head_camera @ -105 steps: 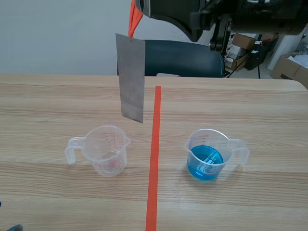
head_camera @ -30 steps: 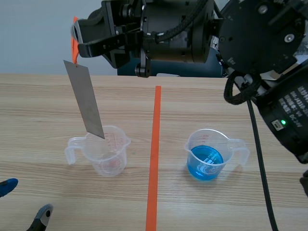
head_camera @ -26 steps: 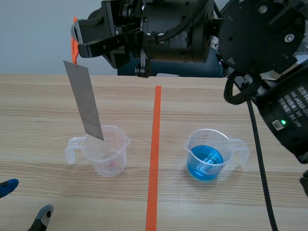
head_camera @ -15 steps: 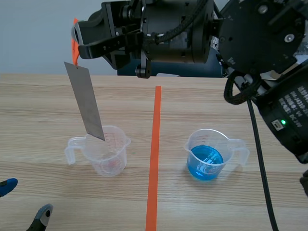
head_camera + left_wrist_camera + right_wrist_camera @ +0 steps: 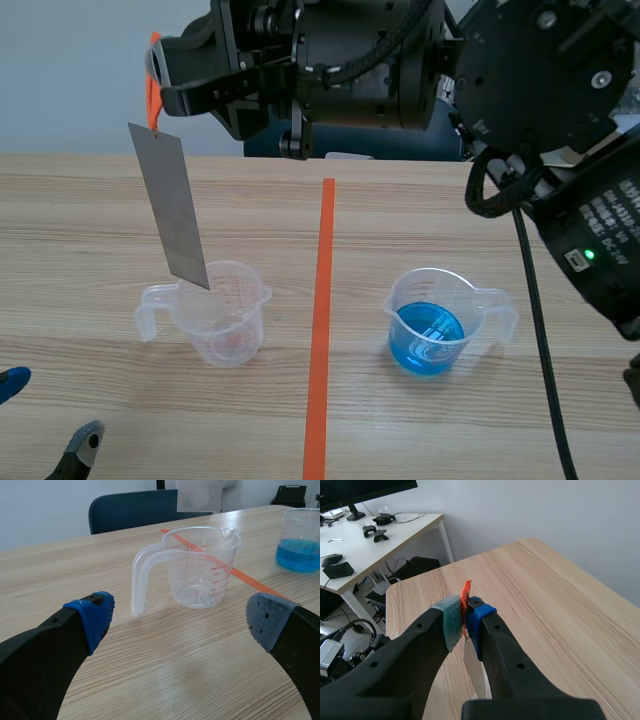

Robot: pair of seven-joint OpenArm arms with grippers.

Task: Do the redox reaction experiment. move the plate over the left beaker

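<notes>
The left gripper (image 5: 180,620) sits low over the near part of the pale wood-grain table (image 5: 150,680), its blue and grey dotted pads spread wide with nothing between them. Just ahead of it stands the clear plastic measuring beaker with red markings (image 5: 200,567), handle turned toward the blue pad. The thin grey metal plate (image 5: 170,205) hangs tilted above this beaker's far rim. It is pinched at its top end, by an orange tag (image 5: 466,592), between the closed pads of the right gripper (image 5: 465,622), which is raised high above the table. Beyond the empty beaker runs the orange-red tape line (image 5: 320,330), and past it stands a second clear beaker holding blue liquid (image 5: 430,320). A dark blue chair (image 5: 125,510) stands behind the table against a plain pale wall. The left wrist view alone shows a gap between the plate's lower edge and the rim. The right wrist view alone shows a white desk (image 5: 395,530) with dark equipment below the raised arm.
</notes>
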